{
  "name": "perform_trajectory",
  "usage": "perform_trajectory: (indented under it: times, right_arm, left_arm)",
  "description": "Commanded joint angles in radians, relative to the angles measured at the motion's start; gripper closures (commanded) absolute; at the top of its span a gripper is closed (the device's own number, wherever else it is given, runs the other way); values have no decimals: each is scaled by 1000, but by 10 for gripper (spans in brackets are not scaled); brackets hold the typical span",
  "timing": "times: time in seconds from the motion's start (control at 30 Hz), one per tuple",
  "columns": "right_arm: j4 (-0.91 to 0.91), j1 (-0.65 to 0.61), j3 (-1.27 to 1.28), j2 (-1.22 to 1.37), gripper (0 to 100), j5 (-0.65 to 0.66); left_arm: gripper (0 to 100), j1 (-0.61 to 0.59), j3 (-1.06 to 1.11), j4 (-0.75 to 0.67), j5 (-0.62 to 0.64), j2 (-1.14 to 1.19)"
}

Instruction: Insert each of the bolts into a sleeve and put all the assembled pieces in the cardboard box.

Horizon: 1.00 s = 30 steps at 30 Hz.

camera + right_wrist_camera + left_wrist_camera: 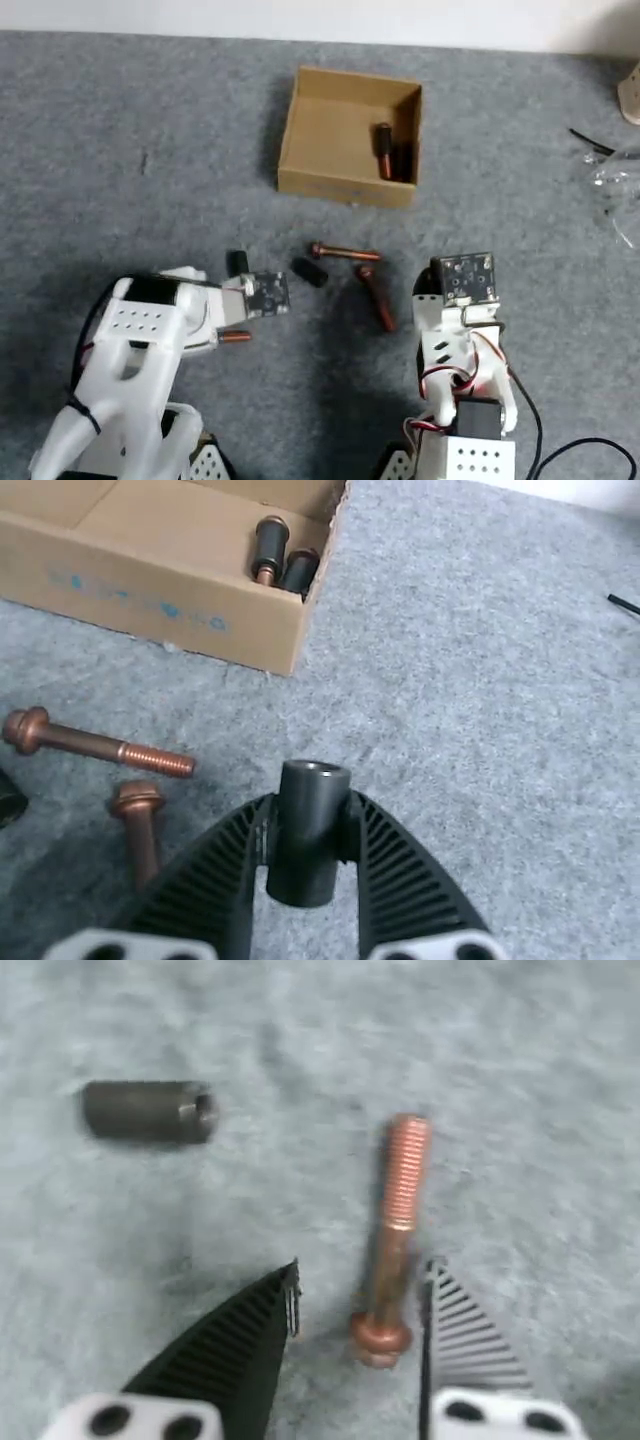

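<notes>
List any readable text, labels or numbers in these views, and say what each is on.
No text is readable in any view.
Cardboard box, outer side wall: a line of blue print, too blurred to read.
Sleeve between the right arm's fingers: no marking visible.
Bolt in the left wrist view: no marking visible.

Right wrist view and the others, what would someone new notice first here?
First the right gripper, shut on a black sleeve held upright. Next the left gripper, open around a copper bolt lying on the grey carpet. Beyond the arms, the cardboard box already holds assembled pieces near one wall.
</notes>
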Motion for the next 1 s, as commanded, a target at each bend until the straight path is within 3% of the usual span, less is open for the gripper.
perform_trajectory:
  times: [0.0, 0.1, 0.2, 0.27, 0.33, 0.43, 0.6, 0.8, 0.97]
  right_arm:
    - [-42, 13, 79, -15, 993, 14]
    - [-44, 13, 79, -15, 993, 14]
    - [-44, 13, 79, -15, 993, 14]
    - [-44, 13, 79, -15, 993, 14]
    - [-44, 13, 79, -15, 993, 14]
    - [-44, 13, 79, -15, 993, 14]
    - [-44, 13, 79, -15, 993, 14]
    - [-44, 13, 79, -15, 993, 14]
    - [-44, 13, 79, -15, 993, 14]
  left_arm:
    - [797, 1, -87, -15, 299, -28]
    - [797, -13, -163, -14, 724, -28]
    - [796, -61, -191, 6, 1295, -27]
    - [800, -68, -191, 12, 1610, -27]
    - [800, -62, -189, 29, 1780, -27]
    - [800, -54, -153, 74, 1939, -27]
    - [797, -54, -59, 107, 2093, -28]
    - [800, -50, 22, 66, 2154, -22]
    - [800, -51, 154, -98, 2157, -22]
